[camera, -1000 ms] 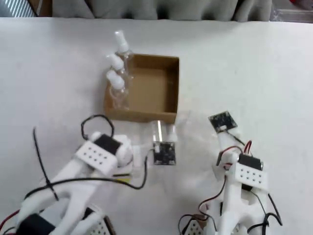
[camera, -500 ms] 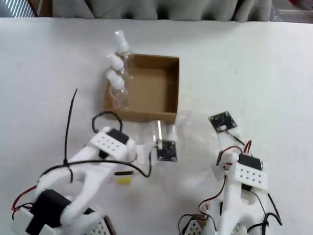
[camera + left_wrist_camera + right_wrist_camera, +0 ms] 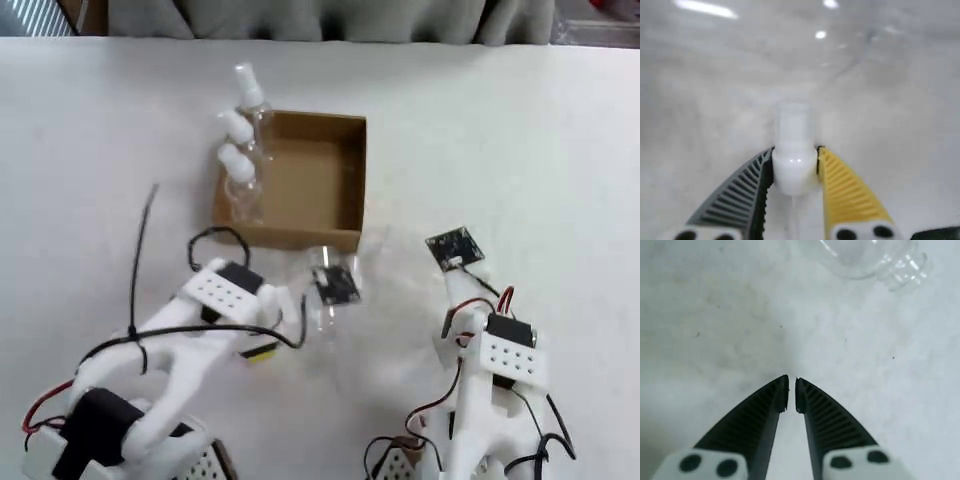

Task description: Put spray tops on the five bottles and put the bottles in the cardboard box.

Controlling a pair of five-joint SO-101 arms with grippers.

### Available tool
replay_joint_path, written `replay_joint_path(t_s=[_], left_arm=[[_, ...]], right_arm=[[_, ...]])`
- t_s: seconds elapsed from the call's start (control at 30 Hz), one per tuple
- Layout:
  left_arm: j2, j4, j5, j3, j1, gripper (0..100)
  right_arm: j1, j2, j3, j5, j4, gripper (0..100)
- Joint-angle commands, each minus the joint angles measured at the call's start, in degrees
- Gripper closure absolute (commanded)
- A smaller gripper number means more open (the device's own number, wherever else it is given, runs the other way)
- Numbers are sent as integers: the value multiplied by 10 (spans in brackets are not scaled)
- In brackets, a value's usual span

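- Left arm [image 3: 215,300]: since half a second ago its camera board [image 3: 335,285] has shifted up-frame toward the box and tilted. A second ago the wrist sat farther left in the frame.
- Right arm [image 3: 500,350]: no change across the three high frames that I can see.
- Left gripper [image 3: 794,155]: clamped on a white spray top [image 3: 794,170], with the grey finger on one side and the yellow finger on the other, both touching its collar. The nozzle end points away from the wrist, over pale table.
- Right gripper [image 3: 791,385]: closed to a thin slit, tips not quite touching, nothing between them. It hangs over bare table [image 3: 500,130].
- Clear bottle [image 3: 865,255]: lying on its side with the neck open and no top fitted, well ahead of the right fingertips.
- Cardboard box [image 3: 290,235]: upper centre of the high frame, open side up.
- Three capped bottles [image 3: 240,165]: lined along the box's left wall. I cannot tell whether they are inside it or just outside.
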Motion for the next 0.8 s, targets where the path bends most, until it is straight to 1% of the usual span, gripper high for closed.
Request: replay_joint_path(t_s=[0.0, 0.13, 0.27, 0.37, 0.47, 0.57, 0.7, 0.77], left_arm=[[-71, 6, 83, -13, -79, 980], [-145, 53, 152, -13, -167, 979], [-190, 80, 194, -13, -258, 977], [-193, 69, 222, -16, -333, 976], [-193, 23, 224, -14, -391, 976], [-192, -22, 224, -14, -425, 976], [-189, -57, 224, -14, -431, 976], [-175, -62, 229, -18, -431, 976]], right_arm=[[-1, -7, -2, 7, 1, 981], [-1, -7, -2, 7, 1, 981], [-1, -7, -2, 6, 1, 981], [-1, -7, -2, 4, 1, 981], [-1, -7, -2, 4, 1, 981], [-1, -7, -2, 4, 1, 981], [-1, -10, 4, 4, 1, 981], [-1, -10, 4, 3, 1, 981]])
